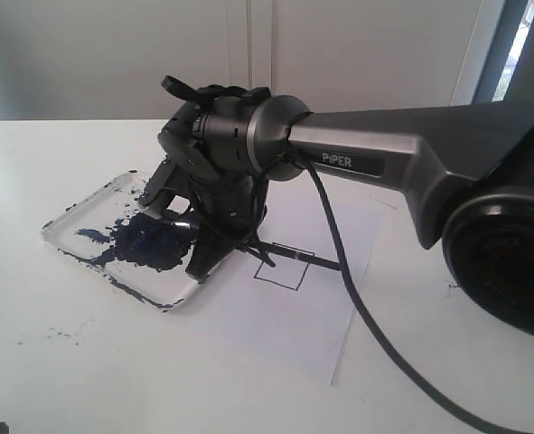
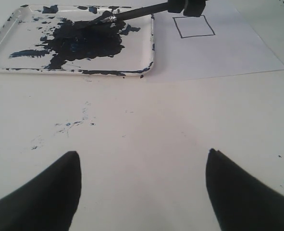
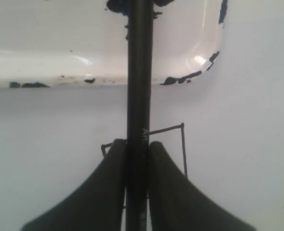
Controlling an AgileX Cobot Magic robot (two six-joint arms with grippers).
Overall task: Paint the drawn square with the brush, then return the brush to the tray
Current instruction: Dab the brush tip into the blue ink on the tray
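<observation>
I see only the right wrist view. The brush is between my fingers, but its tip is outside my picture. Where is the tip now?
Observer: In the left wrist view, the brush points its tip into the dark paint pool inside the tray.
Operator: Is my target painted already?
Observer: No, the drawn square is white inside; only its outline shows.
Operator: What about the other arm?
Observer: There the left gripper is open, above the table, apart from the tray.
</observation>
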